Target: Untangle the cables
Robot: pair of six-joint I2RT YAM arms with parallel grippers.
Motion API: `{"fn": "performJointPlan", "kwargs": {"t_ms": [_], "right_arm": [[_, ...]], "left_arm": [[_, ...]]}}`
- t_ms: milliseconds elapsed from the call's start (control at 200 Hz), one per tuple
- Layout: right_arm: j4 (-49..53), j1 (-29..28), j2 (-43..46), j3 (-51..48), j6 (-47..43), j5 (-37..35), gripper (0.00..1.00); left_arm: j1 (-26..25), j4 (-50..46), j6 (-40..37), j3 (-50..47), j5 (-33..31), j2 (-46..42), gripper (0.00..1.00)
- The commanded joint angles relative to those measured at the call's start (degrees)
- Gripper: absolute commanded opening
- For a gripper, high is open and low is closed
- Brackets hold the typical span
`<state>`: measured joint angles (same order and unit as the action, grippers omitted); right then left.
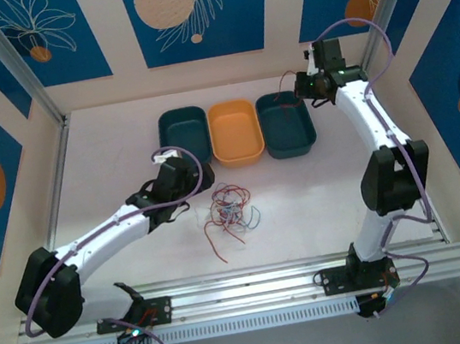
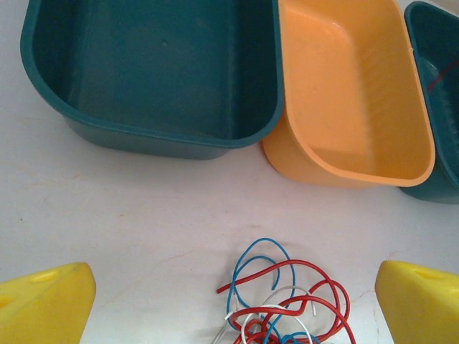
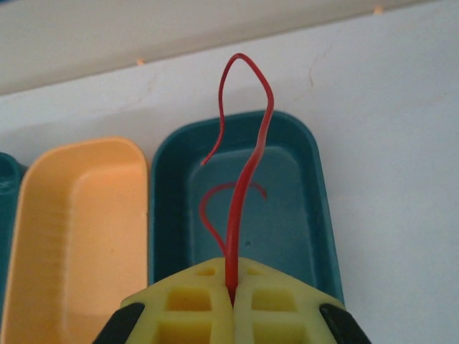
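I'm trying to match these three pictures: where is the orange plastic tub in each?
Top external: the orange plastic tub sits mid-row at the far side.
Left wrist: the tub is upper right.
Right wrist: the tub is lower left.
Shared landmark: dark teal plastic tub on its right.

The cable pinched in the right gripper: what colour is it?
Red; the cable shows best in the right wrist view.
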<state>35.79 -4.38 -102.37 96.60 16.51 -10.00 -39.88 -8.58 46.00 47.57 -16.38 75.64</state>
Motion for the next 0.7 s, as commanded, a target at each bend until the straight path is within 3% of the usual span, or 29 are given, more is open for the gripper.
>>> {"fn": "performJointPlan", "kwargs": {"t_ms": [0, 325, 695], "right_arm": [[0.12, -0.26, -1.42, -0.71, 2.96, 1.41, 0.00], [-1.37, -0.71, -2.59, -8.52, 8.92, 2.99, 0.00], [-3.40, -3.34, -6.98, -10.03, 9.15, 2.64, 0.00]], "left_arm": [[-0.32, 1.08, -0.11, 1.67, -0.29, 0.53, 1.00], [-0.33, 1.32, 1.06, 0.91, 0.25, 0.50, 1.00], [-0.30, 1.32, 2.49, 0.16, 0.93, -0.22, 1.00]]}}
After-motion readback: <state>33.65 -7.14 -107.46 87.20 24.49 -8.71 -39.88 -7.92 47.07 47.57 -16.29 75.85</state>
